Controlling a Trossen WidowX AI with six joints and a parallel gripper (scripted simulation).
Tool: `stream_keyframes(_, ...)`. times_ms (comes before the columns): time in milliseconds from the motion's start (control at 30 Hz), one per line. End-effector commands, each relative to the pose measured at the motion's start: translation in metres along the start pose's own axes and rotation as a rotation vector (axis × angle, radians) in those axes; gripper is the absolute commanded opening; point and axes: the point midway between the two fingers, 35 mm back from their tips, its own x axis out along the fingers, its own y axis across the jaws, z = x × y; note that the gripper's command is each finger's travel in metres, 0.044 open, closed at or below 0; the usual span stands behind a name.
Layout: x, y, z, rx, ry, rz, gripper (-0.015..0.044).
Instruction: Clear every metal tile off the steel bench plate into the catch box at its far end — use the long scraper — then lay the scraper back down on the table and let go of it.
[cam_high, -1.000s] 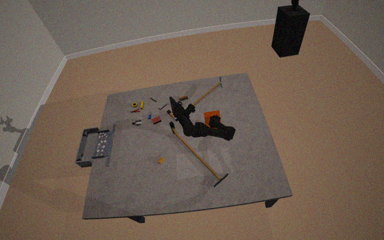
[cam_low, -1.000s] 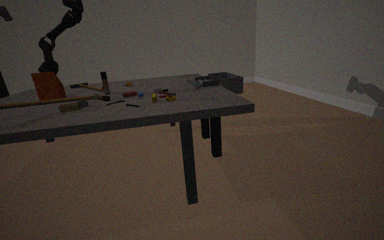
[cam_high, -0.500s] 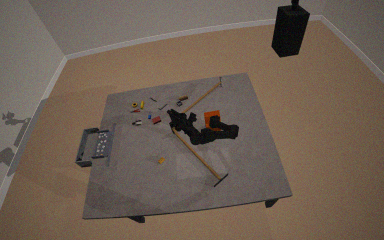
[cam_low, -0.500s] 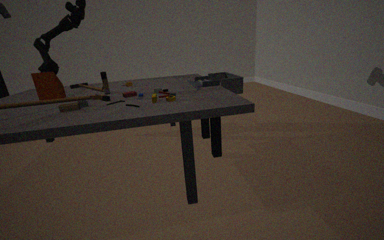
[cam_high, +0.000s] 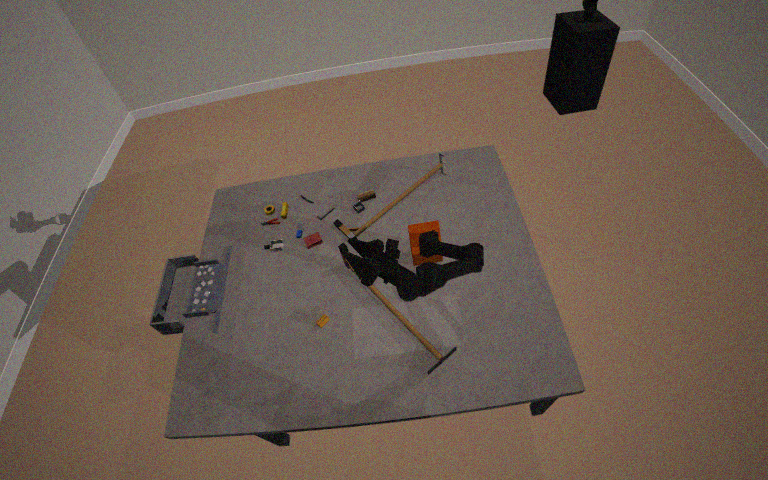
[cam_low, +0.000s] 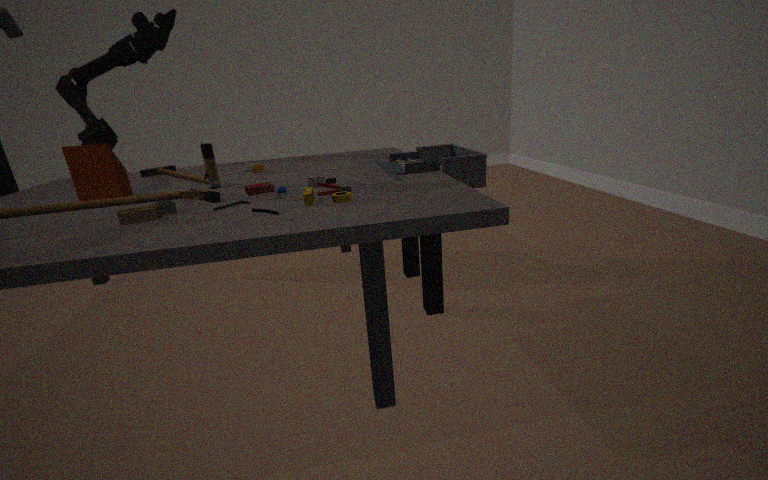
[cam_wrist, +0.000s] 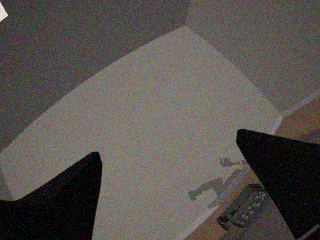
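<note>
The long scraper lies on the table, wooden handle angled and wide dark blade toward the near side. My gripper is open and empty, high above the table; in the top view it overlaps the scraper's handle end. The steel plate at the table's far edge carries several small pale metal tiles. The grey catch box adjoins its outer end. The wrist view shows the fingers wide apart against the wall, with the catch box small below.
A second long wooden-handled tool lies on the other side of the arm. The long scraper's dark-topped grip stands upright. A red block, a yellow tape ring and several small tools lie beyond. An orange block lies nearer.
</note>
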Motion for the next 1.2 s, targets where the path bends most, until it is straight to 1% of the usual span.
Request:
stream_keyframes(0,-0.013,0.004,-0.004,-0.027,0.055,0.016,0.044)
stream_keyframes(567,-0.07,0.011,-0.021,-0.173,0.323,0.099,0.044)
stream_keyframes(1167,-0.127,0.009,-0.019,-0.318,0.591,0.235,0.044)
